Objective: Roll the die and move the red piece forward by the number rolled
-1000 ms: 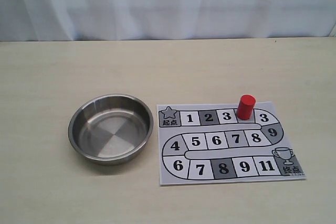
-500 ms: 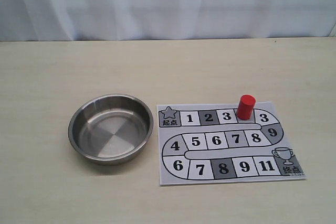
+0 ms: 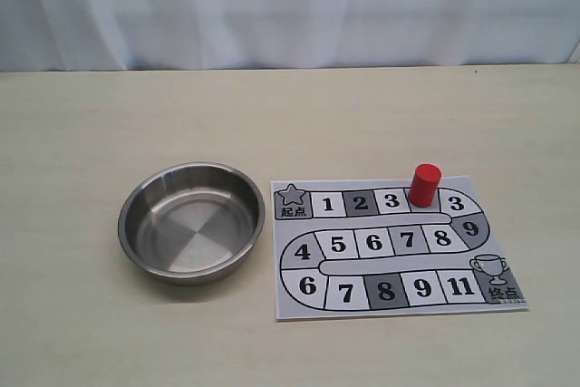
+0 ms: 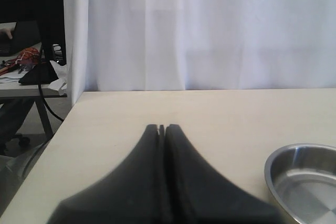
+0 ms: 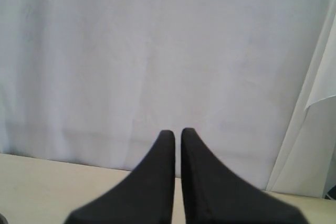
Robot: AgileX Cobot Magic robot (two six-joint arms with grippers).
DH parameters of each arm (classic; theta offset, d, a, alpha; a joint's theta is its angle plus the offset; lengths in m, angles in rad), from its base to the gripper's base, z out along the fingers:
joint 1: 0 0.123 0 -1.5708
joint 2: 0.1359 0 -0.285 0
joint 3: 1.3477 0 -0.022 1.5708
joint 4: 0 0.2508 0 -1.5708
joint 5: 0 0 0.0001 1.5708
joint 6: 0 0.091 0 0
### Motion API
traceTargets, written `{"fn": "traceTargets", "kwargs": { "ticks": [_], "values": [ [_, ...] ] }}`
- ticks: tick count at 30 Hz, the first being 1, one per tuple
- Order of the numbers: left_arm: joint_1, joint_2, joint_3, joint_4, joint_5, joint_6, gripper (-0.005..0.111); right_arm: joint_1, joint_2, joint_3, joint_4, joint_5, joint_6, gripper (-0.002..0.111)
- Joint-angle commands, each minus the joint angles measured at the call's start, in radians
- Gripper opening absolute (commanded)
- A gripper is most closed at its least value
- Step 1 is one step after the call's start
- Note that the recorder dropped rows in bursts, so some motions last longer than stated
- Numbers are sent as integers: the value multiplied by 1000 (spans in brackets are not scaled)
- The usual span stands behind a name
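The red piece (image 3: 424, 184) stands upright on the game board (image 3: 399, 313), on the top-row square between the two squares marked 3. The die shows in no view, and the steel bowl (image 3: 127, 224) holds nothing. Neither gripper appears in the exterior view. In the left wrist view my left gripper (image 4: 161, 127) is shut, fingers pressed together, hovering over bare table with the bowl's rim (image 4: 270, 169) off to one side. My right gripper (image 5: 178, 132) faces the white curtain, its fingers nearly touching with nothing between them.
A white curtain (image 3: 290, 6) hangs behind the far table edge. In the left wrist view the table's side edge (image 4: 47, 150) drops off toward a cluttered desk (image 4: 26, 66) beyond the curtain.
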Motion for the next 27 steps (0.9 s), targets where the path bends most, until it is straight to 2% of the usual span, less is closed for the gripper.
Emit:
{"fn": "traceTargets", "kwargs": {
  "ticks": [1,13,23,27],
  "values": [
    [0,-1,-5,1,-10,0,0,2,-2,150,1,-187,17,4],
    [0,-1,-5,1,-10,0,0,2,-2,603,-7,-676,22,4],
    [0,-1,-5,1,-10,0,0,2,-2,744,-7,-745,22,4],
    [0,-1,-5,1,-10,0,0,2,-2,744,-7,-646,22,4]
  ]
}}
